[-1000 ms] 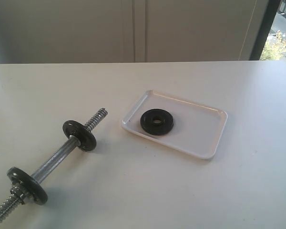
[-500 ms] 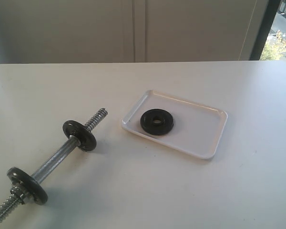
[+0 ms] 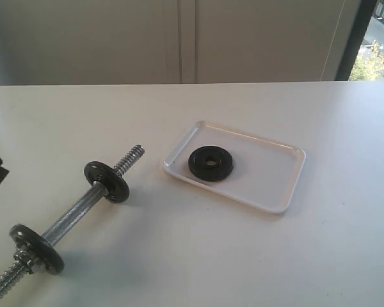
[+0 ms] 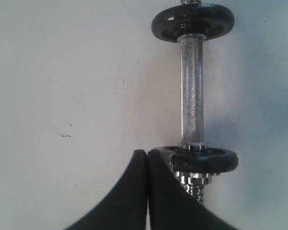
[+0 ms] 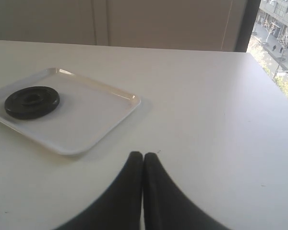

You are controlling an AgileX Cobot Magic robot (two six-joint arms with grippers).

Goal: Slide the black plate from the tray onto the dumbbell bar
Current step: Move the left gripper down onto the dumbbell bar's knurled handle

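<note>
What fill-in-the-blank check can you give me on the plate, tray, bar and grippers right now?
The black plate lies flat inside the ____.
The dumbbell bar carries ____ discs.
The left gripper and the right gripper are both ____, holding nothing.
Missing words: tray; two; shut.

The black plate [image 3: 210,164] lies flat in the tray [image 3: 264,174]; the dumbbell bar [image 3: 70,219] rests well apart on the table [image 3: 243,256].

Left claw [image 4: 147,152], right claw [image 5: 143,154]: smooth matte black fingers [image 4: 129,191], straight, tapering to narrow tips.
</note>
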